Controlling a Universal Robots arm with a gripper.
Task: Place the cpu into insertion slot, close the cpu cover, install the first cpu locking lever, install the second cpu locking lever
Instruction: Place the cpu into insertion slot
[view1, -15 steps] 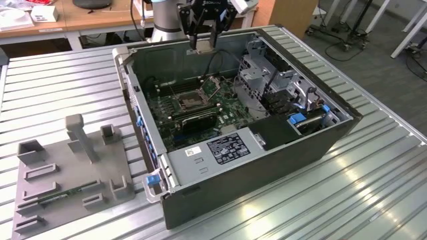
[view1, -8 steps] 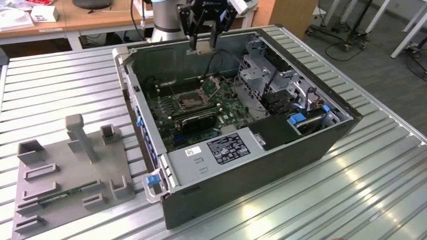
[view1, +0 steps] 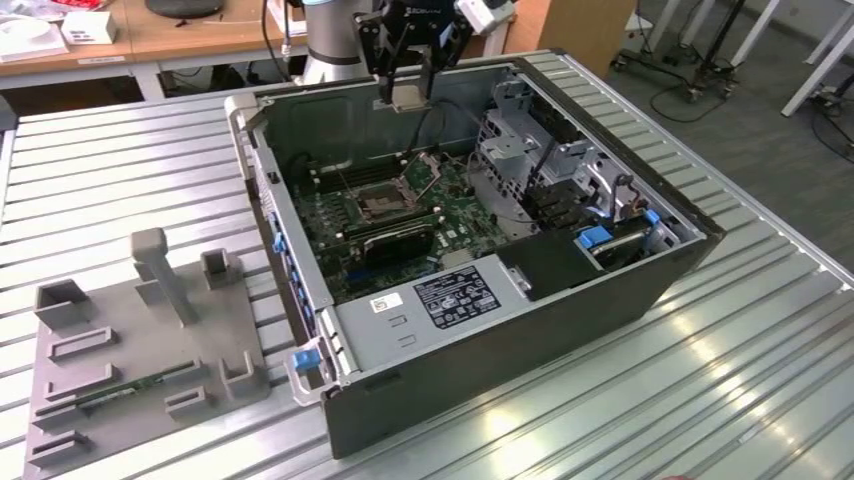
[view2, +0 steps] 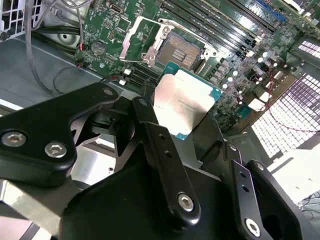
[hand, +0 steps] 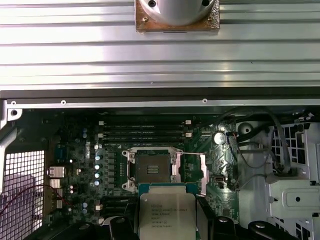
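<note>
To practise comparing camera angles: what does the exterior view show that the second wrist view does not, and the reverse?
Exterior view: the whole computer case and a grey fixture tray on the exterior view's left. Second wrist view: the cpu close up, held in the gripper, and the cpu cover open. Both: the green motherboard and the empty insertion slot.

End effector (view1: 406, 92) holds the cpu (view1: 404, 99) above the open case (view1: 534, 330) — insertion slot (view1: 378, 206) uncovered inside.
</note>
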